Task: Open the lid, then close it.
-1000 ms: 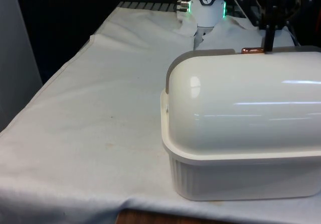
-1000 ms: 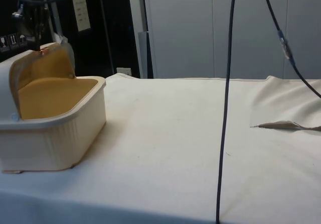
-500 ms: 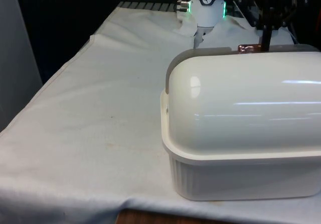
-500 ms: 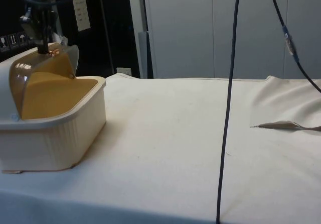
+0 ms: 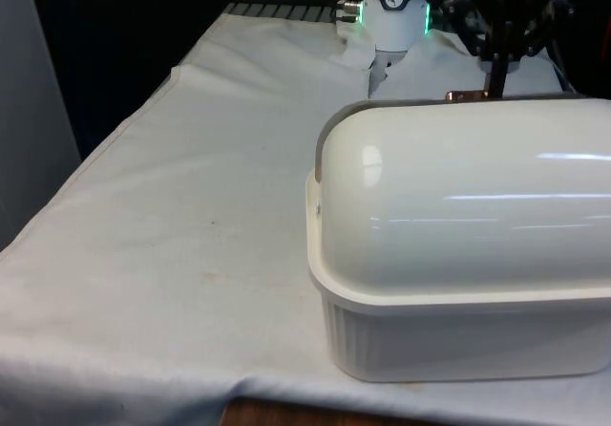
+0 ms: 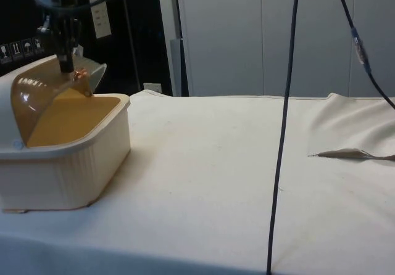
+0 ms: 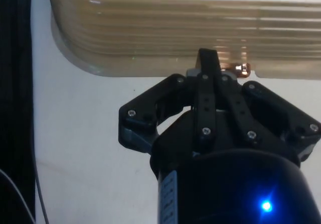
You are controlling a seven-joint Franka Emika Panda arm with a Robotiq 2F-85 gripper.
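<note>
Partly raised, amber lid [image 6: 46, 90], gripper [image 6: 65, 68] pinching its copper handle [image 5: 468, 95], bread box [image 5: 458, 254] cut off.

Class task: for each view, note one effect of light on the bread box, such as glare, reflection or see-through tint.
Front view: long pale streaks of glare and a small bright spot lie on the glossy cream bread box. Side view: its translucent amber roll lid lets light through. Wrist view: the lid's ribs catch thin bright lines beyond the black gripper.
</note>
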